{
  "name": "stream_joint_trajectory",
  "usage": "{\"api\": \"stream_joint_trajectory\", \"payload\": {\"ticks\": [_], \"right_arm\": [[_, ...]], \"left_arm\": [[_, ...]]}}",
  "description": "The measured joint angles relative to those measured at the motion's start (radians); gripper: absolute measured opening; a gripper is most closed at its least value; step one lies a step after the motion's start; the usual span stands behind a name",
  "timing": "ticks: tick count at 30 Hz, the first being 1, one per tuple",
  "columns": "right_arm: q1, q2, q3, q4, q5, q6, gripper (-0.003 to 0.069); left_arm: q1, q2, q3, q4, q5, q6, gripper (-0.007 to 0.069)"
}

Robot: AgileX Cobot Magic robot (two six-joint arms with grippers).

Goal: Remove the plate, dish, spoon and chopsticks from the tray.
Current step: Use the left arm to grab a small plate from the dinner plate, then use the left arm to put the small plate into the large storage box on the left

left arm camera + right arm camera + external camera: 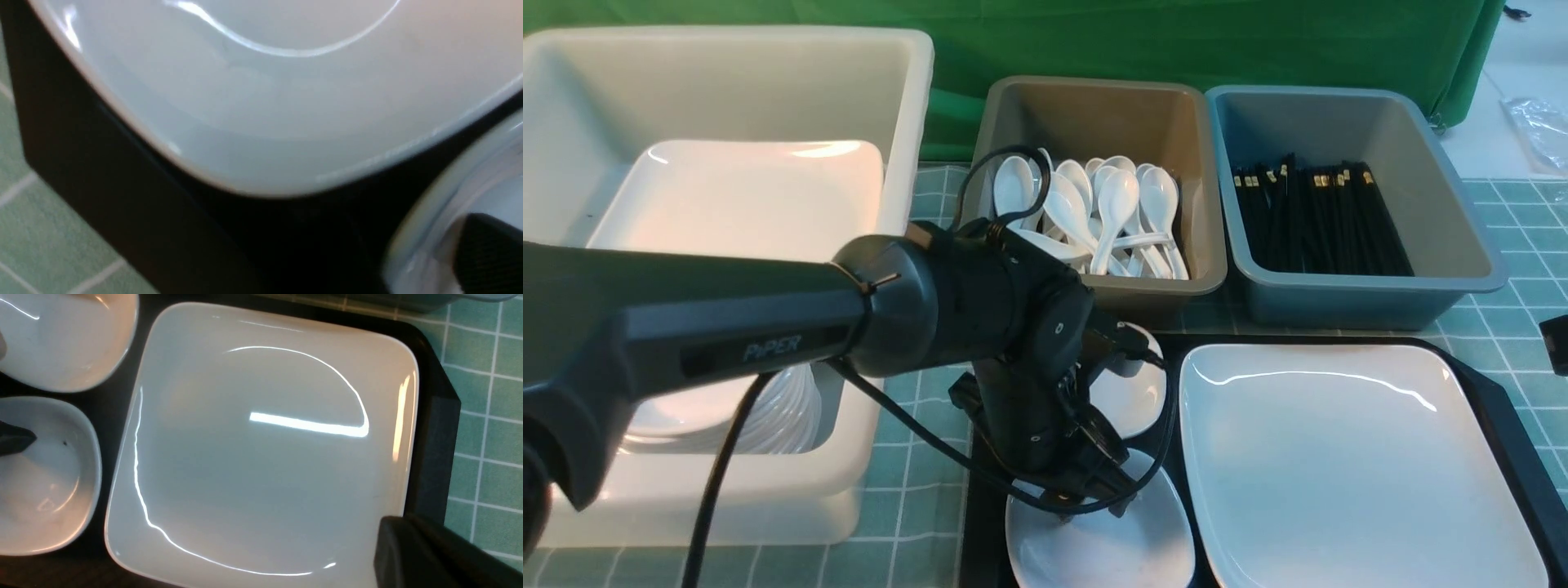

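Inspection of the left arm [686, 327]: a matte dark-grey link spans the frame's left half, with pale PiPER lettering [772, 349] on its side. A rounded joint housing [898, 306] sits at centre, and a black wrist block [1029, 327] beyond it carries small pale dots. Black cables [719, 474] loop around. The left gripper [1090, 500], lower centre, is black.

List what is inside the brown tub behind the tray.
The brown tub holds a heap of white soup spoons. Its floor beneath them is covered, and the left arm hides its near left corner.
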Motion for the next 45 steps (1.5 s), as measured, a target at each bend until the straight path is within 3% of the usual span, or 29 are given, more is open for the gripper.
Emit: {"api": "stream_joint_trajectory", "payload": {"ticks": [3, 11, 18, 32, 37, 45], "right_arm": [[0.0, 0.0, 0.0, 0.0, 0.0, 0.0, 0.0036], [0.0, 0.0, 0.0, 0.0, -0.003, 0.0, 0.0045], [0.0, 0.0, 0.0, 0.0, -0.005, 0.0, 0.0052], [0.0, 0.0, 0.0, 0.004, -0.017, 0.0, 0.0067], [0.0, 0.0, 0.0, 0.019, -0.019, 0.0, 0.0067], [0.0, 0.0, 0.0, 0.028, -0.033, 0.0, 0.0069]], "left_arm": [[0.001, -0.011, -0.008, -0.02, 0.048, 0.0, 0.0208], [0.001, -0.028, -0.01, -0.03, 0.105, -0.016, 0.0191], [0.0, -0.153, -0.007, -0.015, 0.135, -0.019, 0.004], [0.014, -0.294, -0.093, -0.004, 0.218, -0.027, 0.002], [0.136, -0.372, -0.146, -0.03, 0.261, -0.027, 0.002], [0.652, -0.538, -0.144, -0.267, 0.313, 0.111, 0.002]]}}
